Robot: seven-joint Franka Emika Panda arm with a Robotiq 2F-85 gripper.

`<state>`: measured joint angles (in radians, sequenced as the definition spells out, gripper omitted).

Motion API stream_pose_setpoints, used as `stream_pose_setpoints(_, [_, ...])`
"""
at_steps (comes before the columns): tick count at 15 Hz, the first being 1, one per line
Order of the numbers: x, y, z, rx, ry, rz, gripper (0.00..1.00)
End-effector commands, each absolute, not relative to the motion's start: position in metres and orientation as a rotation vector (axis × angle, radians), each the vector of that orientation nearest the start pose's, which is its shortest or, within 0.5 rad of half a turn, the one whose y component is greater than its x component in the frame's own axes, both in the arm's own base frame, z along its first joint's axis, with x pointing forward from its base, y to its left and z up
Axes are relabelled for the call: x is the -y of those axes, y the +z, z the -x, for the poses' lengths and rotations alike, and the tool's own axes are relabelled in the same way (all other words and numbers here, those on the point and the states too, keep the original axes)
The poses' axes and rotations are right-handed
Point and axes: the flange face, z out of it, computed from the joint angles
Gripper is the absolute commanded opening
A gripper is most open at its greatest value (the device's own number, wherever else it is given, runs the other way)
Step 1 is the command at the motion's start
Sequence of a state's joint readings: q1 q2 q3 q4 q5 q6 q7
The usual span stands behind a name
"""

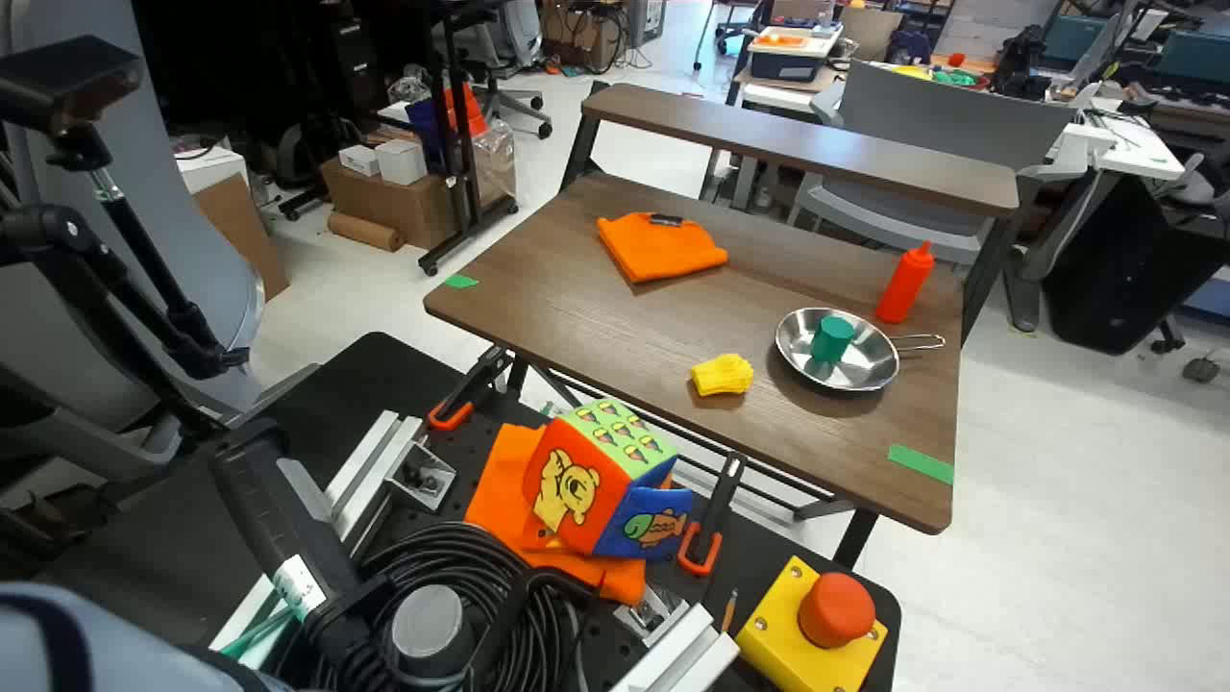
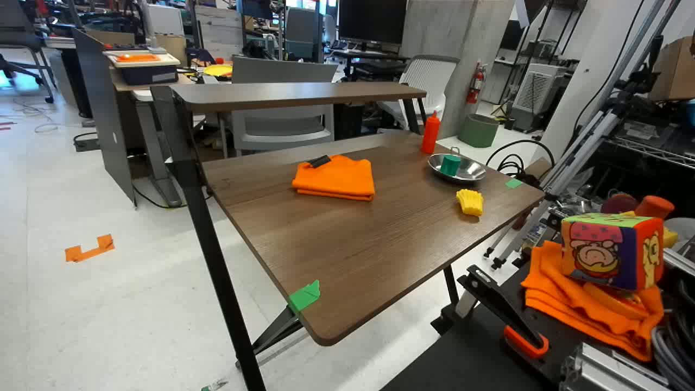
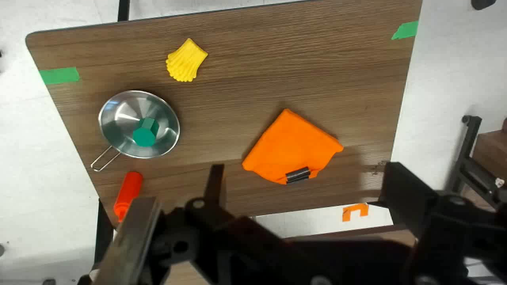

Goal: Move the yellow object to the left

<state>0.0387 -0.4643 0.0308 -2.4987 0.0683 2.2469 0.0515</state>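
The yellow object (image 1: 723, 376) is a small ridged, fan-shaped block lying on the brown table (image 1: 567, 288), near its long edge. It also shows in an exterior view (image 2: 470, 202) and at the upper left of the wrist view (image 3: 187, 60). It lies beside the metal pan (image 3: 119, 113), apart from it. My gripper (image 3: 305, 170) shows only in the wrist view, at the bottom. Its two black fingers are wide apart with nothing between them. It is high above the table, away from the yellow object. I cannot make it out in either exterior view.
A green block (image 3: 145, 134) sits in the pan. A red bottle (image 1: 905, 284) stands near the pan handle. A folded orange cloth (image 3: 291, 144) with a black clip lies on the table. A raised shelf (image 1: 798, 144) runs along the table's other long side.
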Motion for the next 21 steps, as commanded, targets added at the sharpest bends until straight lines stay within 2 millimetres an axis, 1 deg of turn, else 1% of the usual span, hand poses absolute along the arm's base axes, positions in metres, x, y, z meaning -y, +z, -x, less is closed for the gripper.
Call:
stream_pose_setpoints(1, [-0.032, 0.469, -0.420, -0.032, -0.321, 3.069, 1.00])
stream_pose_setpoints(9, [-0.032, 0.469, -0.420, -0.032, -0.321, 3.069, 1.00])
stream_pose_setpoints(11, [-0.024, 0.465, -0.422, -0.050, -0.324, 3.073, 1.00])
stream_pose_setpoints(13, [-0.013, 0.456, -0.422, -0.083, -0.326, 3.081, 1.00])
stream_pose_setpoints(15, [0.001, 0.442, -0.420, -0.124, -0.272, 3.086, 1.00])
stream_pose_setpoints(18, [0.022, 0.413, -0.419, -0.195, -0.204, 3.085, 1.00])
stream_pose_setpoints(21, [0.040, 0.387, -0.422, -0.271, -0.155, 3.079, 1.00])
